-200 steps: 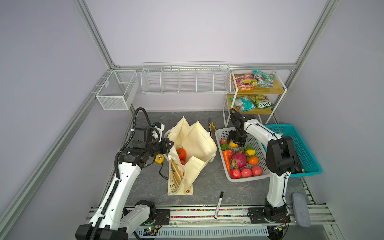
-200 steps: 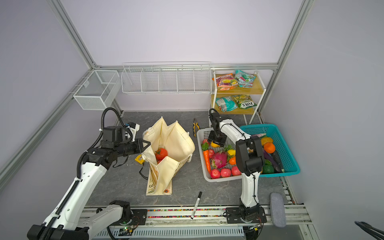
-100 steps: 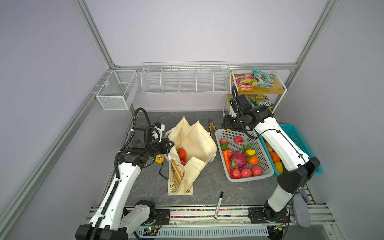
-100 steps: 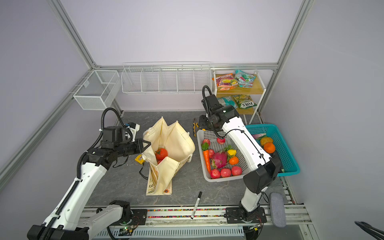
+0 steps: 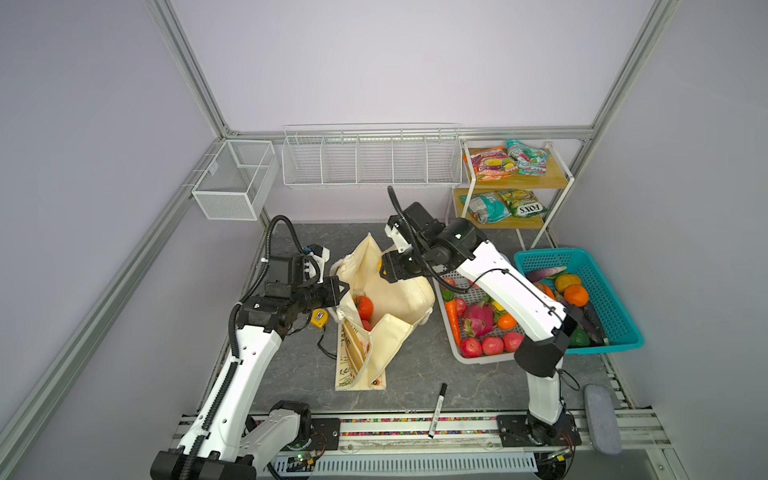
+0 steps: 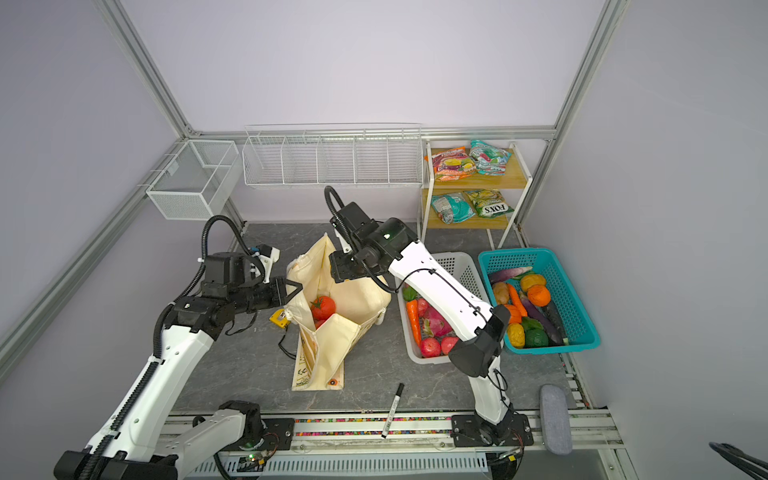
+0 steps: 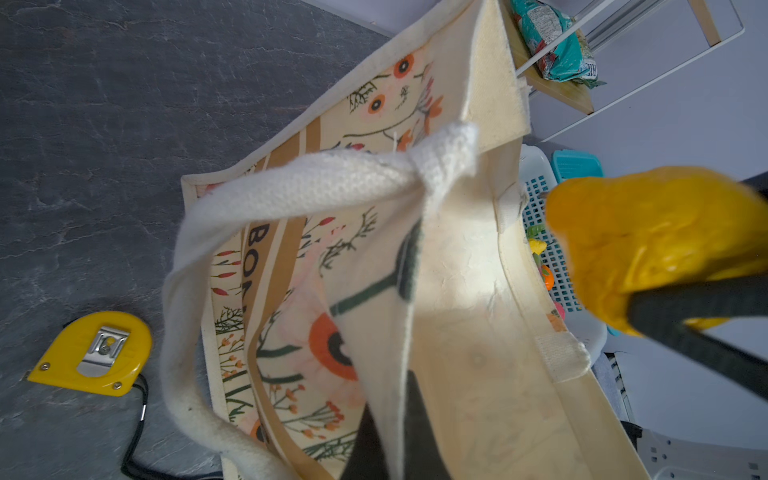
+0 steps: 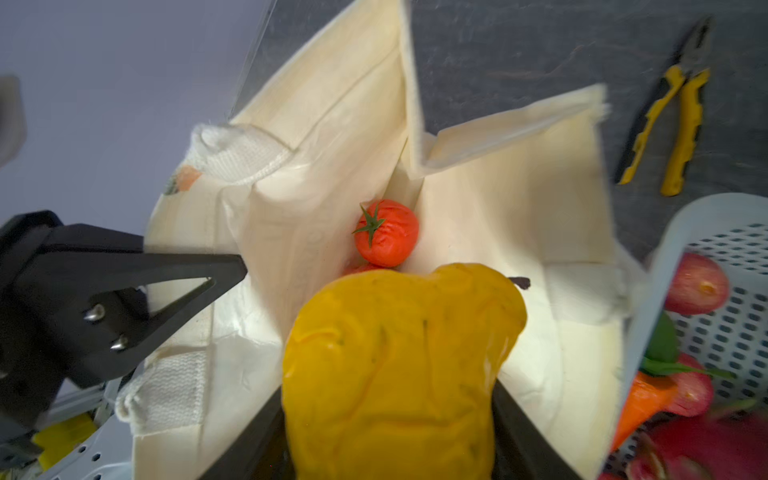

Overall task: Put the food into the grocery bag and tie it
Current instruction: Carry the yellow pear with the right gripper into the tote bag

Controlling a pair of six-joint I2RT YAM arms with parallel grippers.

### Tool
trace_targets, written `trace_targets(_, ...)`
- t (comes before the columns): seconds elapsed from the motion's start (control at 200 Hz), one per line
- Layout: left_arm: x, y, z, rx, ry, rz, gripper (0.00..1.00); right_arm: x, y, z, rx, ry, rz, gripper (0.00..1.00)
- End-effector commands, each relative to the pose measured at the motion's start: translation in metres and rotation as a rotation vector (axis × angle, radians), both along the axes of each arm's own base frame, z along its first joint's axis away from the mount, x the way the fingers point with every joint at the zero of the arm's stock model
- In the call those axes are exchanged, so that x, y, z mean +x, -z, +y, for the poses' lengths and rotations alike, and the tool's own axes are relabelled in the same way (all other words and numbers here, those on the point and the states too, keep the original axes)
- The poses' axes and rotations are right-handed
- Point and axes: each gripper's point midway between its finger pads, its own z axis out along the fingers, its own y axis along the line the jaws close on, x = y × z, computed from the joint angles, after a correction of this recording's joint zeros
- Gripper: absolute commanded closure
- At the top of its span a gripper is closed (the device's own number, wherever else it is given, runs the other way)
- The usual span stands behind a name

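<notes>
1. Since a second ago the right arm (image 5: 511,291) has swung away from the white basket (image 5: 457,357) and now reaches across to the bag, so its load hangs over the opening rather than over the table.
2. The bag (image 5: 399,291) stands open on the table between the two arms with its mouth turned upward. Its handles lie loose, so the tying has not begun.
3. The left gripper (image 5: 334,291) is clamped on the bag's rim on its own side, seemingly to pull the mouth wide and keep the soft cloth from folding in.
4. The right gripper (image 8: 390,399) is closed around a yellow pear (image 8: 399,345), held just above the bag's mouth and, by my reading, not yet inside.
5. A tomato (image 8: 386,232) already lies deep in the bag, with something red partly hidden beneath it. Dropping the pear in beside it looks like the next step.
</notes>
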Motion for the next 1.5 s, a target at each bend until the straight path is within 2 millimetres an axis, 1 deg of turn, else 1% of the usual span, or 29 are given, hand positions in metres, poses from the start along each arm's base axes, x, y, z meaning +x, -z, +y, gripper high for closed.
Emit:
trace_targets(0.0,0.002,-0.014,-0.004,-0.038,0.015,-0.057,1.00,-0.016,0.018,0.017,0.003,-0.068,0.087,0.47)
trace_targets(0.08,0.002,-0.015,-0.004,-0.041,0.017,-0.059,1.00,-0.016,0.033,0.022,-0.016,-0.072,0.117,0.46)
trace_targets(0.28,0.002,-0.016,-0.006,-0.050,0.024,-0.058,1.00,-0.015,0.065,0.032,-0.031,-0.093,0.161,0.46)
trace_targets(0.385,0.001,-0.017,-0.006,-0.052,0.024,-0.058,1.00,-0.020,0.083,0.037,-0.039,-0.119,0.207,0.47)
trace_targets(0.53,0.002,-0.015,-0.006,-0.055,0.016,-0.058,1.00,-0.032,0.106,0.040,-0.052,-0.149,0.256,0.47)
trace_targets(0.715,0.005,-0.016,-0.005,-0.062,0.002,-0.061,1.00,-0.038,0.120,0.036,-0.055,-0.149,0.260,0.47)
trace_targets(0.79,0.006,-0.017,-0.005,-0.066,-0.007,-0.062,1.00,-0.043,0.131,0.038,-0.060,-0.151,0.283,0.47)
trace_targets(0.87,0.008,-0.017,-0.005,-0.076,-0.011,-0.062,1.00,-0.048,0.143,0.042,-0.066,-0.159,0.307,0.47)
trace_targets(0.965,0.008,-0.017,-0.006,-0.083,-0.013,-0.062,1.00,-0.049,0.151,0.049,-0.057,-0.166,0.318,0.47)
trace_targets(1.025,0.009,-0.016,-0.006,-0.083,-0.014,-0.061,1.00,-0.050,0.156,0.050,-0.060,-0.163,0.333,0.47)
trace_targets(1.045,0.009,-0.016,-0.006,-0.083,-0.015,-0.062,1.00,-0.046,0.155,0.055,-0.039,-0.165,0.317,0.46)
trace_targets(1.115,0.009,-0.016,-0.005,-0.080,-0.019,-0.061,1.00,-0.044,0.162,0.058,-0.040,-0.162,0.313,0.45)
trace_targets(1.195,0.010,-0.015,-0.004,-0.076,-0.027,-0.062,1.00,-0.038,0.175,0.054,-0.060,-0.145,0.310,0.42)
trace_targets(1.26,0.010,-0.014,-0.003,-0.073,-0.033,-0.062,1.00,-0.033,0.185,0.048,-0.078,-0.121,0.314,0.40)
trace_targets(1.32,0.009,-0.015,-0.002,-0.072,-0.036,-0.063,1.00,-0.028,0.193,0.039,-0.100,-0.092,0.306,0.35)
trace_targets(1.395,0.009,-0.016,-0.002,-0.071,-0.039,-0.066,1.00,-0.020,0.198,0.028,-0.133,-0.059,0.287,0.32)
trace_targets(1.495,0.009,-0.018,-0.001,-0.066,-0.042,-0.070,1.00,-0.012,0.201,0.016,-0.165,-0.024,0.263,0.24)
